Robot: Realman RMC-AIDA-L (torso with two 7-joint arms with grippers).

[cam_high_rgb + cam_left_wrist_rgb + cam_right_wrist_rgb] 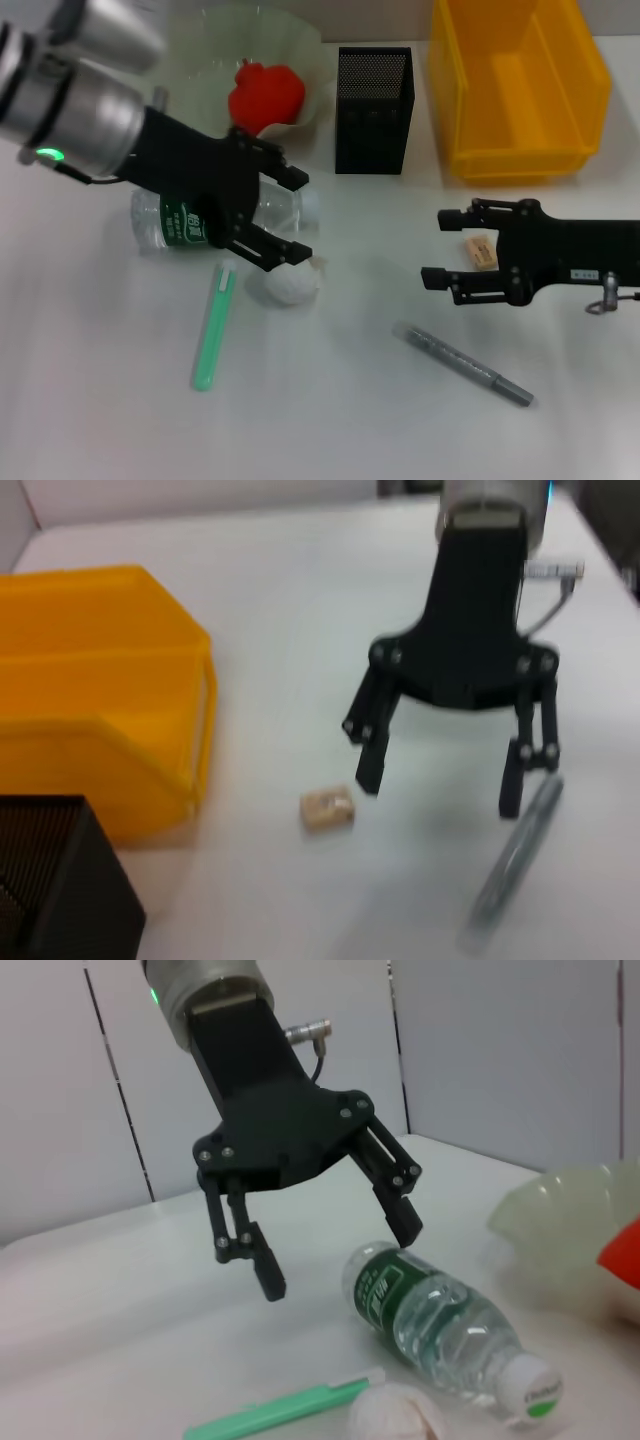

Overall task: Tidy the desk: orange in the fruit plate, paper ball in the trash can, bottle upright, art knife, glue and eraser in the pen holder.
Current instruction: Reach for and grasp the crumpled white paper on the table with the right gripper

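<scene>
My left gripper [297, 215] hangs with fingers spread wide over the bottle [180, 222], which lies on its side at nine o'clock on the desk [100, 400]. At its six o'clock lies the green art knife [212, 327]; the paper ball [288, 284] sits just beside my lower fingertip. At twelve o'clock the fruit plate [290, 40] holds a red fruit [265, 95], with the pen holder [373, 110] beside it. My right gripper [437, 248], fingers apart, brackets the eraser [481, 251] at three o'clock; the grey glue stick [462, 363] lies at five.
</scene>
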